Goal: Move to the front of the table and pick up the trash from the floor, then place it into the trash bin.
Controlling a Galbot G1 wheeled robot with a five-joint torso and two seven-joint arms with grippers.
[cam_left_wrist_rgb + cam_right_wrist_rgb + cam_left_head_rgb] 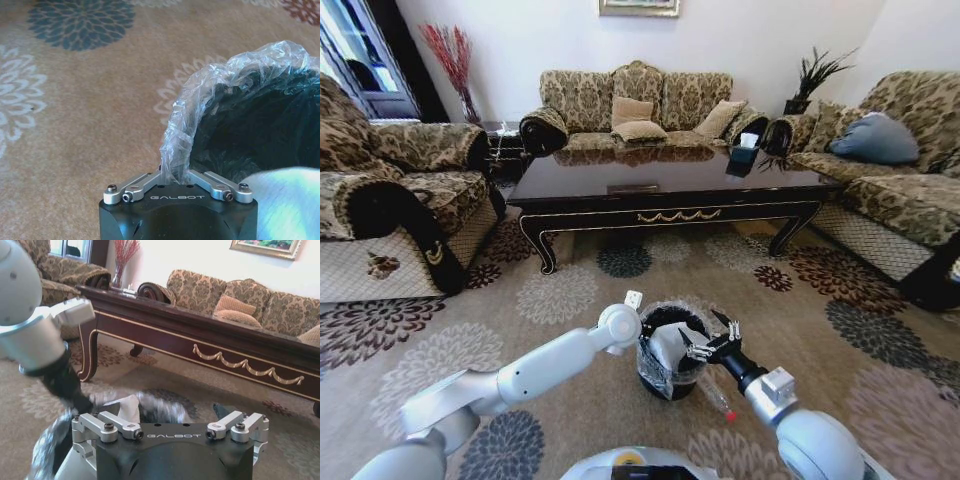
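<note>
The black trash bin (660,378) with its clear liner (210,85) stands on the patterned floor (560,295) in front of the table (670,185). My left gripper (175,172) is shut on the liner at the bin's rim, on its left side in the head view. My right gripper (710,340) hangs open over the bin's right rim. A white piece of trash (667,345) lies inside the bin. A clear bottle with a red cap (718,397) lies on the carpet just right of the bin, under my right arm.
Patterned sofas (635,105) ring the table on three sides. A small dark tissue box (745,150) stands on the table's far right corner. The table's dark apron with gold scrollwork (235,362) runs well behind the bin. Open carpet lies left and right of the bin.
</note>
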